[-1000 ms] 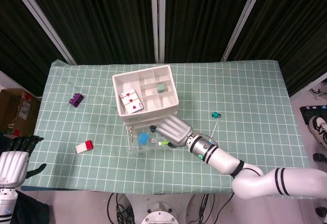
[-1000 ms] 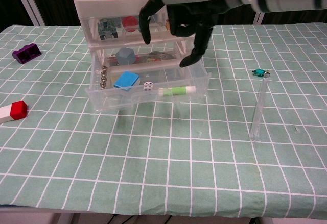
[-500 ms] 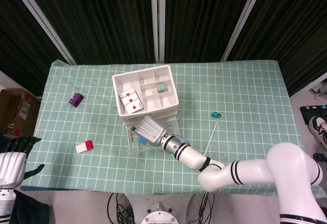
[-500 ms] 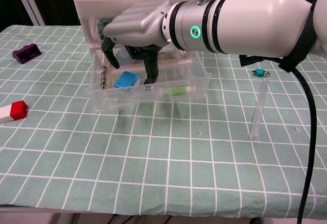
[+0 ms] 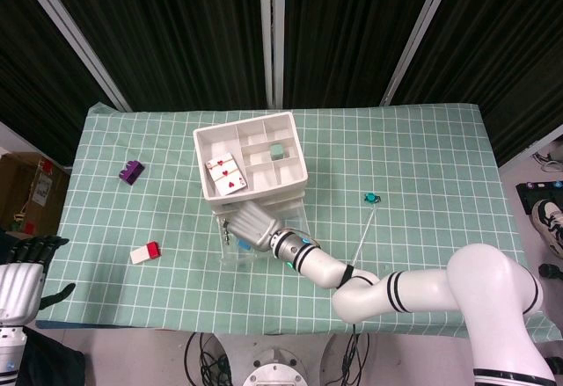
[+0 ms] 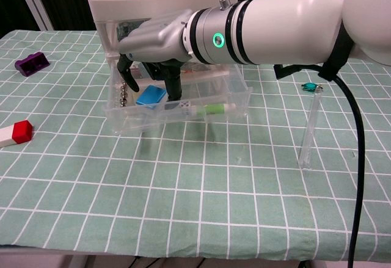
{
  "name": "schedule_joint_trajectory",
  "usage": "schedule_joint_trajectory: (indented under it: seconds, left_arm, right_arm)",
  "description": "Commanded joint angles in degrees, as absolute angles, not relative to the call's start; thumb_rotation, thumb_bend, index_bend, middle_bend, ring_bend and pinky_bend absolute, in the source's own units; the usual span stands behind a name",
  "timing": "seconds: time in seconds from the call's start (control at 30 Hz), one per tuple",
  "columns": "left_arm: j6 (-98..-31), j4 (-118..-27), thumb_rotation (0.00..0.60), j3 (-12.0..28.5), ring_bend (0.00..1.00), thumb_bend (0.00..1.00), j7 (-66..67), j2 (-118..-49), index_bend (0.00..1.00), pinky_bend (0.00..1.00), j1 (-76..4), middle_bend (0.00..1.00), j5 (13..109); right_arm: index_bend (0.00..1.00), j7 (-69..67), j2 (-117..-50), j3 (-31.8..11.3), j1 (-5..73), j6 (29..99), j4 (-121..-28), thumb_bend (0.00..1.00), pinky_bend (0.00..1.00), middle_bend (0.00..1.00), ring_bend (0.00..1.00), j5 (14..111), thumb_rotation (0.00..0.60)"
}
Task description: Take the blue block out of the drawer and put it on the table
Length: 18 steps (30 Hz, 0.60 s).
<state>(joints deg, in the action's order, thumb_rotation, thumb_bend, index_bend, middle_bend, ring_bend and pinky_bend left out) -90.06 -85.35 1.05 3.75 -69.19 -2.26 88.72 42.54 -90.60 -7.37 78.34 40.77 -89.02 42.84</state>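
the right hand (image 6: 154, 39) reaches down into the drawer (image 6: 235, 106), fingers spread; the left hand (image 5: 19, 282) hangs off the table edge (image 5: 62, 311).

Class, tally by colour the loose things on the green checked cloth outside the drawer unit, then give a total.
Purple: 1, the purple toy block
Red and white: 1, the red-and-white block
Teal: 1, the small teal object
Clear: 1, the clear plastic tube
Total: 4

One blue block (image 6: 151, 96), one purple brick (image 6: 32, 64), one die (image 6: 173, 105).
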Motion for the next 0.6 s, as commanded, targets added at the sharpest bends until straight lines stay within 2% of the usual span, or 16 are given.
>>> schedule_joint_trajectory:
  seconds: [0.03,0.07,0.2,0.27,0.47,0.6]
  left_arm:
    - [-90.1,-85.3,0.6,1.1,0.19,0.06,3.7,-69.2,0.26,0.2,-2.2,0.23,88.7]
    - [-90.0,-85.4,0.6,1.1,0.19,0.06,3.6,-69.2,0.26,0.2,-2.2,0.23,88.7]
    - [-90.1,-85.4,0.6,1.1,0.19,0.06,3.5,-69.2,0.26,0.2,-2.2,0.23,88.8]
    - [-90.2,-85.1,0.6,1.1,0.19,0.06,3.3,-69.3,0.26,0.2,-2.2,0.23,88.9]
    - [-90.2,-84.9,0.6,1.4,0.19,0.06,3.0,-69.2,0.26,0.2,-2.6,0.23,89.3]
    - [-90.3,-85.0,0.6,1.5,0.19,0.06,3.2,-69.1,0.26,0.2,-2.9,0.23,89.9]
  right_arm:
    - [0.43,42.5,-91.0,-6.8,79.0,40.3,-88.3,0.14,1.0,0.93,0.99,42.5,0.6]
    - [0.45,42.6,-91.2,-6.6,79.2,40.3,-88.1,0.16,1.0,0.93,0.99,42.5,0.6]
    - [0.66,42.4,-91.4,-6.2,78.8,42.8,-88.6,0.23,1.0,0.93,0.99,44.1,0.6]
    - [0.71,42.1,-90.9,-6.1,78.1,44.6,-89.7,0.27,1.0,0.93,0.99,45.6,0.6]
    - [0.74,42.2,-87.7,-5.7,74.8,52.2,-95.3,0.28,1.0,0.93,1.0,51.9,0.6]
    - [0.74,42.4,-83.7,-4.5,70.3,60.3,-101.1,0.28,1.0,0.93,1.0,58.6,0.6]
